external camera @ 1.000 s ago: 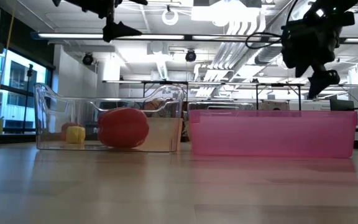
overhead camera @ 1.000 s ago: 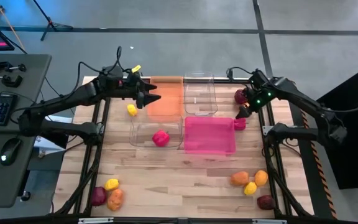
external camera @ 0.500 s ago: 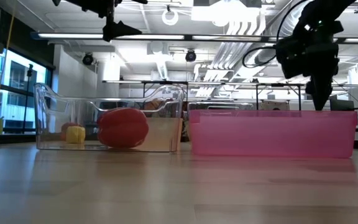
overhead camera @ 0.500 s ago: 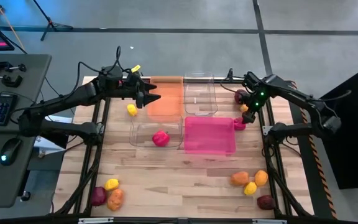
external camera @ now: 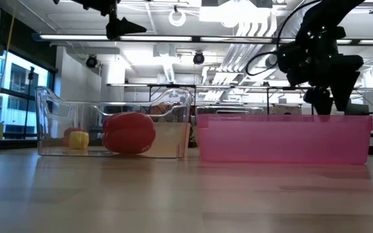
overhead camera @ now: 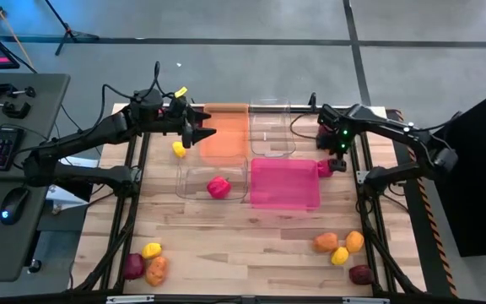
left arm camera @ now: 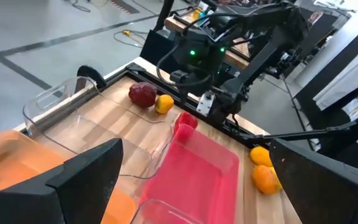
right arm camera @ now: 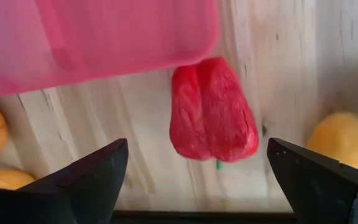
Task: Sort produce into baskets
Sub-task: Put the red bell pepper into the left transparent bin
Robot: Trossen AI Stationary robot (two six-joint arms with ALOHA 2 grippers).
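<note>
Wooden slats are carrying the whole job: a table (overhead camera: 251, 241) with four bins grouped at its middle and toy produce lying in loose clusters at the near corners and along the far right edge.

Over the past second the right gripper (overhead camera: 334, 150) has been turning and dropping lower beside the pink bin (overhead camera: 283, 182), and it is now hovering straight over a red pepper (right arm camera: 211, 109) that is lying on the wood, touching the bin's right wall. Its jaws are standing wide apart with nothing between them. That move is probably lining up a grasp on this pepper, which is not yet sorted.

The left gripper (overhead camera: 202, 133) is waiting over the left edge of the orange bin (overhead camera: 224, 135), unchanged, fingers spread wide and empty. A yellow piece (overhead camera: 178, 149) is sitting on the table just behind the left end of the near clear bin (overhead camera: 213, 179), which is already holding a second red pepper (external camera: 129, 133).

From table height the pink wall is hiding the pepper under the right gripper entirely. In the overhead view the arm is covering the maroon and yellow pieces beside it, so only the wrist views are showing them. The far clear bin (overhead camera: 271, 127) looks empty, though its clear walls are making that hard to confirm.
</note>
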